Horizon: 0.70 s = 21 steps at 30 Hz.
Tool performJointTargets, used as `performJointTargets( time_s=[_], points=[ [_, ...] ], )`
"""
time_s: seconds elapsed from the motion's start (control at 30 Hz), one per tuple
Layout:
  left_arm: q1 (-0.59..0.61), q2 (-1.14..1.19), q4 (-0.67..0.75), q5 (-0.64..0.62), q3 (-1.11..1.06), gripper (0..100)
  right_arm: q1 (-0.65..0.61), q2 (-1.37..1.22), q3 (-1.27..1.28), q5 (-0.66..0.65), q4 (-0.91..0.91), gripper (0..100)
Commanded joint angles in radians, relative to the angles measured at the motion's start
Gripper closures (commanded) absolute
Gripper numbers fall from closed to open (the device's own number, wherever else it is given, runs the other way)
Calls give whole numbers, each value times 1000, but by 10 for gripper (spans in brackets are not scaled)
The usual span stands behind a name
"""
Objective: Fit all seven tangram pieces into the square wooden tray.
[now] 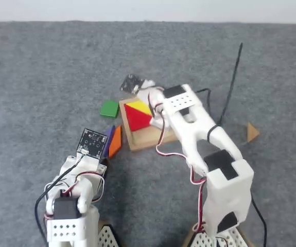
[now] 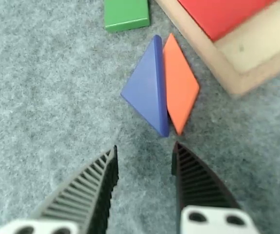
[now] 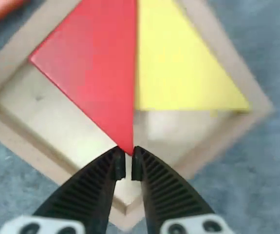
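My right gripper (image 3: pixel 128 163) hangs over the tray (image 3: pixel 52 122). Its jaws are drawn almost together with only a sliver between them, and I see the red triangle held. The tips sit right at the corner of the red triangle (image 3: pixel 96 63), which looks to me like a grasp rather than a nudging stance. Red lies flat, edge to edge with the yellow triangle (image 3: pixel 178 63), both packed against the rim, I judge to keep the bare floor in one usable patch.

My left gripper (image 2: pixel 144 158) is partly open and empty, aimed at the blue triangle (image 2: pixel 144 87) and orange piece (image 2: pixel 178 87). These two touch along one side on the mat just beside the tray, handy for the next pick. The green square (image 2: pixel 126 13) waits near them. A tan triangle (image 1: pixel 251 132) lies well apart, beyond the right arm.
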<state>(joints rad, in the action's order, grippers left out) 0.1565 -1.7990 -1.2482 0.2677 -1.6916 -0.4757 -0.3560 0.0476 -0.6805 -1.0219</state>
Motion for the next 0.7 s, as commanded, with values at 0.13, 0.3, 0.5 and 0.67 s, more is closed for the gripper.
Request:
performJointTargets(
  time_s=[0.13, 0.3, 0.5, 0.67],
  points=[
    [5, -12, -8, 8, 8, 830, 22, 91, -147, 40, -2, 989],
    [5, -12, -8, 8, 8, 830, 30, 22, -216, 37, 18, 989],
    [5, -12, -8, 8, 8, 830, 117, -145, -376, 41, 10, 989],
    [5, -12, -8, 8, 8, 830, 183, -278, -508, 41, -25, 989]
  ],
)
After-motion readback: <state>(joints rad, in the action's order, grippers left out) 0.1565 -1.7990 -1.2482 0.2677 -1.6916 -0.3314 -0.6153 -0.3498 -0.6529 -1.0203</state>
